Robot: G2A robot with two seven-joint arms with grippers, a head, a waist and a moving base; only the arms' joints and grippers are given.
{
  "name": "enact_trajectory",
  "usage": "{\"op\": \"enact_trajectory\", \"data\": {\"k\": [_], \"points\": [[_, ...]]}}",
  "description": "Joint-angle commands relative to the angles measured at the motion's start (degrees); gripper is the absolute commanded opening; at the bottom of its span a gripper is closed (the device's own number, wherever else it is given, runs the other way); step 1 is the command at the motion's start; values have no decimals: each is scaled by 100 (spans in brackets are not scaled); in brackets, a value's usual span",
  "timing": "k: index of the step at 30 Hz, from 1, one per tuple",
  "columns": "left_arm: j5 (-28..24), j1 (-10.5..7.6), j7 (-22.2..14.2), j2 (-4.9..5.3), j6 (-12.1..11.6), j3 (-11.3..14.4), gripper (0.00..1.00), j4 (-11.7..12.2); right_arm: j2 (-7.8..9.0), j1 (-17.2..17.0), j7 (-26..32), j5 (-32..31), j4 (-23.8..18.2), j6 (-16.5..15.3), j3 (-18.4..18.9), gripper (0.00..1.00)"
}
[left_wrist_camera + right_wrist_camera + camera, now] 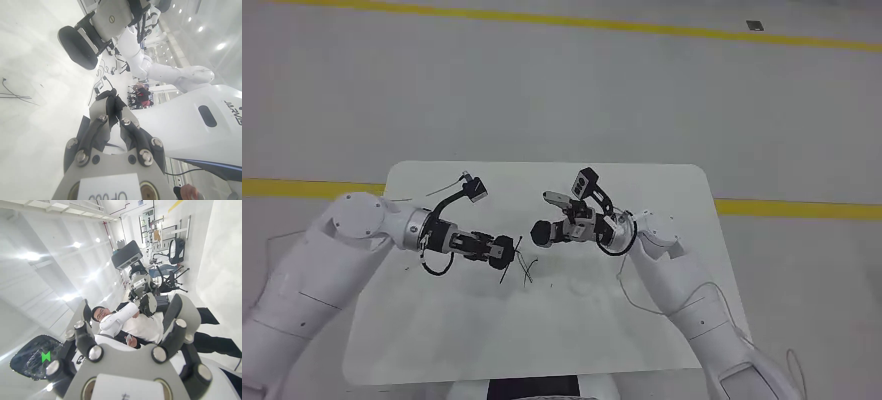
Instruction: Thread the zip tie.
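My left gripper (pixel 510 252) hangs above the middle of the white table (pixel 642 310), fingers pressed together. A thin black zip tie (pixel 507 272) trails down from its pads toward the table. In the left wrist view the black pads (pixel 113 102) meet at the tips. My right gripper (pixel 540 233) faces it from a short gap away, open and with nothing in it. Its two fingers (pixel 179 306) stand wide apart in the right wrist view, with the left gripper (pixel 146 306) in line between them. Loose zip ties (pixel 527 268) (pixel 17 96) lie crossed on the table below.
A thin light wire (pixel 442 188) lies near the table's far left corner. Bare tabletop stretches toward the near edge (pixel 542 375) and to the right side. A yellow floor line (pixel 802 208) runs behind the table.
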Motion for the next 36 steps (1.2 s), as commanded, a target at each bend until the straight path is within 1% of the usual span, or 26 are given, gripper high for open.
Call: {"op": "enact_trajectory", "data": {"k": [1, 5, 10, 11, 12, 13, 14, 18, 27, 32, 34, 36], "points": [[-2, -2, 0, 1, 0, 3, 0, 1, 0, 0, -2, -2, -1, 1, 0, 100], [-2, -2, 0, 1, 0, 3, 0, 1, -1, -92, -175, -72, -145, -16, -25, 100], [-2, -2, 0, 1, 0, 3, 0, 1, 4, -125, -74, -146, -202, -60, -66, 100], [-2, -2, 0, 1, 0, 3, 0, 1, 4, -127, -70, -159, -202, -54, -74, 83], [-2, -2, 0, 1, 0, 3, 0, 1, 5, -124, -58, -196, -207, -44, -90, 69], [-2, -2, 0, 1, 0, 3, 0, 1, 7, -119, -55, -227, -208, -42, -97, 50], [-2, -2, 0, 1, 0, 3, 0, 1, 7, -116, -52, -244, -211, -40, -103, 47], [-2, -2, 0, 1, 0, 3, 0, 1, 12, -103, -32, -331, -227, -28, -129, 39], [-2, -2, 0, 1, 0, 3, 0, 1, 11, -90, -40, -391, -264, -46, -165, 36], [-2, -2, 0, 1, 0, 3, 0, 1, 22, -69, 27, -475, -263, -43, -171, 31], [-2, -2, 0, 1, 0, 3, 0, 1, 28, -65, 68, -502, -263, -47, -170, 26], [-2, -2, 0, 1, 0, 3, 0, 1, 36, -61, 113, -549, -257, -59, -170, 24]]}}
